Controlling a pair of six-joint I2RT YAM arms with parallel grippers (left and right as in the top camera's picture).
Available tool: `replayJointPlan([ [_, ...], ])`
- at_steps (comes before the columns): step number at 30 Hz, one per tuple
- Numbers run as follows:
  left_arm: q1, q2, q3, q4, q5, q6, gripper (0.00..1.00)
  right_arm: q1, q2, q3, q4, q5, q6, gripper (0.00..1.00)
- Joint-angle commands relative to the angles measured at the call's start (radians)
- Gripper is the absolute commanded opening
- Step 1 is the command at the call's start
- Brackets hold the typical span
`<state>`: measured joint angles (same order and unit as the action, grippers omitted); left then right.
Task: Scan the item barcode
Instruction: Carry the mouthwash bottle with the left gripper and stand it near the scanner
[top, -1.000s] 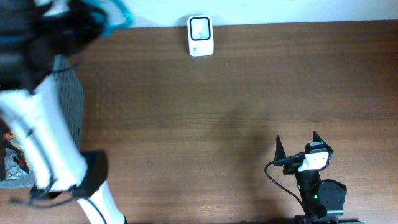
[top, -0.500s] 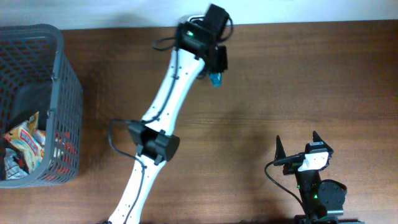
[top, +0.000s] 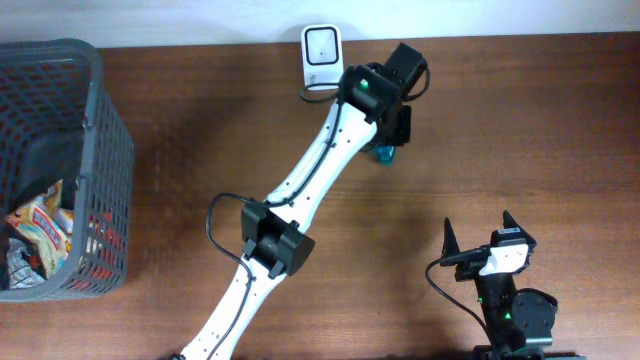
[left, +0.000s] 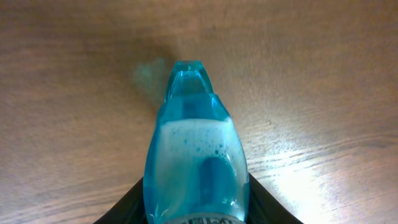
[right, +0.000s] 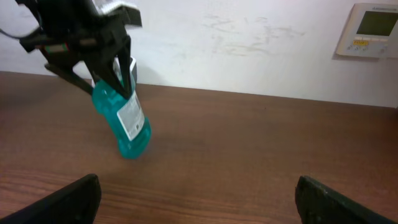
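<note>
Item: blue bottle (right: 126, 121), left gripper (top: 393, 128) clamped on its upper end, long axis tilted, base down, upper centre of overhead frame. We log scanner (top: 322, 44) up-left of it, near. Right gripper (top: 478, 232) spread wide, empty, lower right.

Table (top: 520, 130): brown wood with fine straight grain, matt, showing a soft sheen where light falls. Bottle (left: 196, 162): translucent blue-green plastic, smooth and glossy, with foamy liquid visible through the wall. Its label (right: 130, 118) looks like white paper or film. Scanner (top: 322, 45): smooth white plastic. Basket (top: 110, 170): grey plastic mesh, matt. Left arm (top: 310, 180): smooth white satin shells with 2 black matt joint housings. Right gripper (top: 478, 223): fingers of black matt plastic. Wall (right: 261, 37): white matt paint, scuffed.
</note>
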<state>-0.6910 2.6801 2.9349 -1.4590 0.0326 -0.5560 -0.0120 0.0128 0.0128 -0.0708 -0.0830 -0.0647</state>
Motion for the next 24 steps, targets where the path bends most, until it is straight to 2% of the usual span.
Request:
replayJointPlan([
  [1, -0.013, -0.011, -0.015, 0.039, -0.011, -0.031, 0.50, 0.005, -0.006, -0.007, -0.003, 0.005, -0.006, 0.98],
  [3, -0.014, -0.011, -0.015, 0.058, -0.011, -0.031, 0.57, 0.005, -0.006, -0.007, -0.003, 0.005, -0.006, 0.98],
  [10, -0.014, -0.011, -0.015, 0.092, -0.014, -0.030, 0.61, 0.005, -0.006, -0.007, -0.003, 0.005, -0.006, 0.98],
  [13, -0.013, -0.016, -0.011, 0.144, 0.062, -0.007, 0.64, 0.005, -0.006, -0.007, -0.003, 0.005, -0.006, 0.98],
  [17, -0.002, -0.034, 0.033, 0.149, 0.069, -0.003, 0.67, 0.005, -0.006, -0.007, -0.003, 0.005, -0.006, 0.98],
  [24, 0.063, -0.181, 0.152, 0.136, 0.068, 0.038, 0.70, 0.005, -0.006, -0.007, -0.003, 0.005, -0.006, 0.98],
])
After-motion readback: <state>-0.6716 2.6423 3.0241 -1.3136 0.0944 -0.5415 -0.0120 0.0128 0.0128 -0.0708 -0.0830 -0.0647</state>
